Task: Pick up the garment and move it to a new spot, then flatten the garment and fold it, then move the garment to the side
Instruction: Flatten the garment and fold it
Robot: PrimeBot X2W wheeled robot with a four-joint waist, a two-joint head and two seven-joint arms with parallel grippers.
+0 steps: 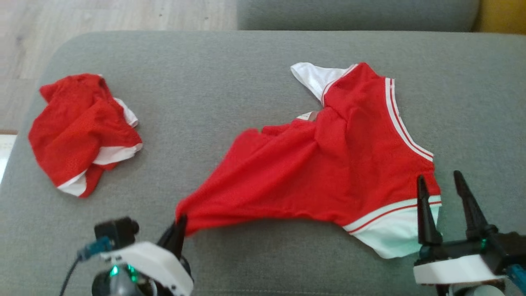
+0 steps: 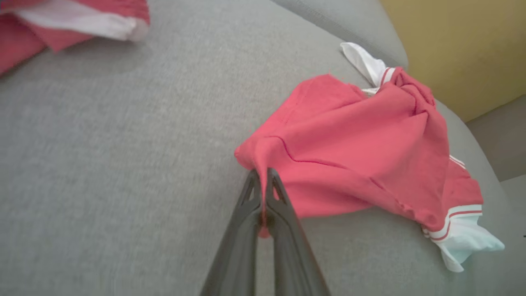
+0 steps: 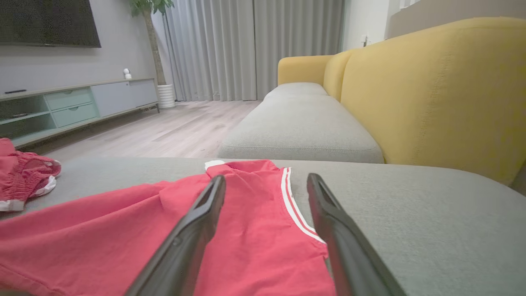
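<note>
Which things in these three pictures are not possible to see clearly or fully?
- Left wrist view: the corner of the garment inside the left pincer is hidden by its shut fingers.
- Head view: whether the open right pincer touches the white hem is unclear, because its fingers cover that spot.
- Left wrist view: the second red garment is cut off by the top edge.

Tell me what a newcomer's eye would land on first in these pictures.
The bright red garment with white trim, sprawled across the grey cushion right of centre, stands out first. Its near-left corner is pinched in the left end effector, while the right end effector stands open at the white hem at lower right. A second red garment lies crumpled at the cushion's left end.
</note>
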